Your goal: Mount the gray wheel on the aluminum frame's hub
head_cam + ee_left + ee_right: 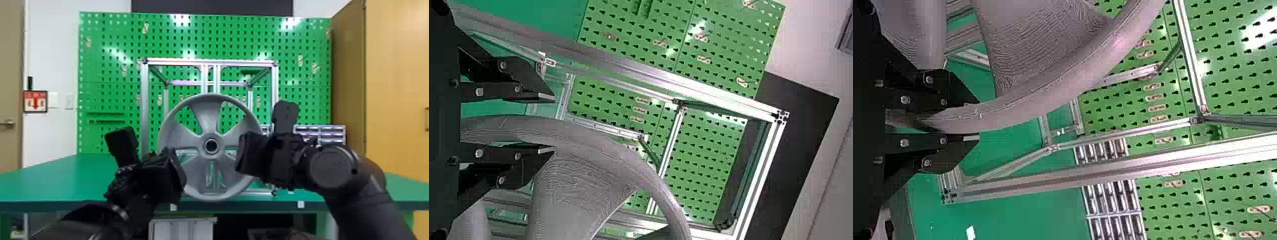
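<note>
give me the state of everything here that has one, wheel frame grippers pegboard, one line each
gray wheel: upright, front of the frame, rim in the right gripper; whether seated on the hub, cannot tell
aluminum frame: standing upright on the table
left gripper: open, fingers either side of the rim, a gap on one side
right gripper: closed on the rim
pegboard: upright behind the frame

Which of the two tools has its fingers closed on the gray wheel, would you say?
The right tool: its fingers grip the rim from both sides, whereas the left tool leaves a gap beside it.
</note>
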